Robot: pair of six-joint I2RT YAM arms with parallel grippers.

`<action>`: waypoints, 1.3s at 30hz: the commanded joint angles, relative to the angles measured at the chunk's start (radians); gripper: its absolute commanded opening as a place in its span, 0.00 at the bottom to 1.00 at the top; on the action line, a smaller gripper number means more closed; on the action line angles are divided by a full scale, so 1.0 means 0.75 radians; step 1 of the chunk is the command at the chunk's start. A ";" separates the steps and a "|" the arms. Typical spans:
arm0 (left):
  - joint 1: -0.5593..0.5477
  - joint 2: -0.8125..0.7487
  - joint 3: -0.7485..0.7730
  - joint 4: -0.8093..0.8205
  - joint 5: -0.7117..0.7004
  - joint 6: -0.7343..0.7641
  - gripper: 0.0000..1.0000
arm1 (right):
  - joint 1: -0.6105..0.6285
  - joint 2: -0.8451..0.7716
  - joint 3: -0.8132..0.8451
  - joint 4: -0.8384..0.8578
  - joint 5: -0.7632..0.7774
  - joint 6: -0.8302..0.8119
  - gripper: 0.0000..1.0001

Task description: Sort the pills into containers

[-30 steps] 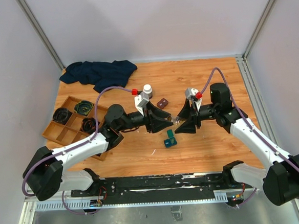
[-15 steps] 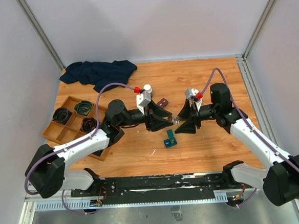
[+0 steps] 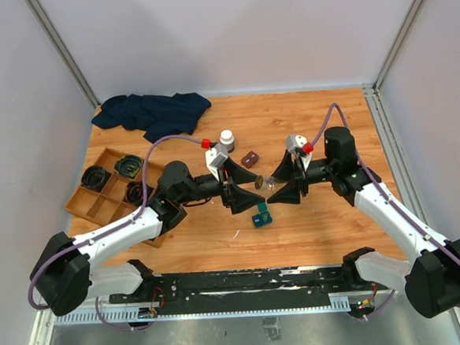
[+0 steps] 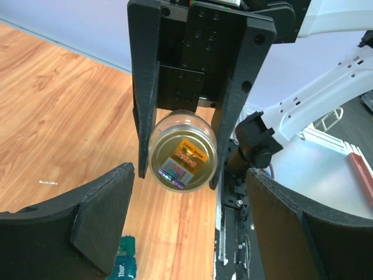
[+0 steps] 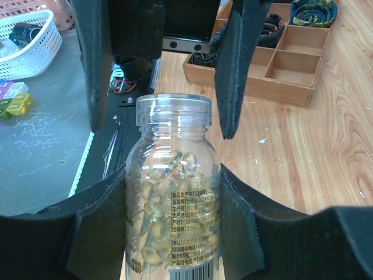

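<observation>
A clear pill bottle (image 5: 172,192) full of yellow softgel pills (image 5: 152,201) lies level in the air, and my right gripper (image 5: 173,233) is shut on its body. In the top view the pill bottle (image 3: 273,184) hangs mid-table. From the left wrist the pill bottle (image 4: 183,153) shows end-on, with a gold disc with a sticker across its mouth. My left gripper (image 4: 189,233) stands open in front of that mouth, with a finger on each side and neither touching it. The teal container (image 3: 261,216) lies on the wood just below, and shows as the teal container (image 4: 125,265) at the frame's bottom.
A wooden compartment tray (image 3: 90,204) with dark coils sits at the left. A dark cloth (image 3: 151,112) lies at the back left. A white-capped bottle (image 3: 227,138) and a small brown object (image 3: 250,158) stand behind the grippers. The black base rail (image 3: 245,280) runs along the near edge.
My left gripper's jaws have spread wide, away from the bottle's mouth end. The right gripper and the bottle have stayed where they were.
</observation>
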 commanded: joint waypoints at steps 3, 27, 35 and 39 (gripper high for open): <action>-0.008 -0.134 -0.110 0.119 -0.064 -0.026 0.91 | -0.006 -0.022 0.044 0.037 -0.046 -0.018 0.00; -0.022 -0.294 -0.421 0.566 -0.496 -0.822 0.90 | -0.027 -0.026 0.053 -0.012 -0.067 -0.085 0.01; -0.131 -0.326 -0.306 0.195 -0.786 -0.641 0.90 | -0.033 -0.013 0.057 -0.033 -0.067 -0.106 0.01; -0.169 -0.306 -0.215 0.046 -0.847 -0.567 0.85 | -0.033 -0.007 0.056 -0.038 -0.063 -0.114 0.01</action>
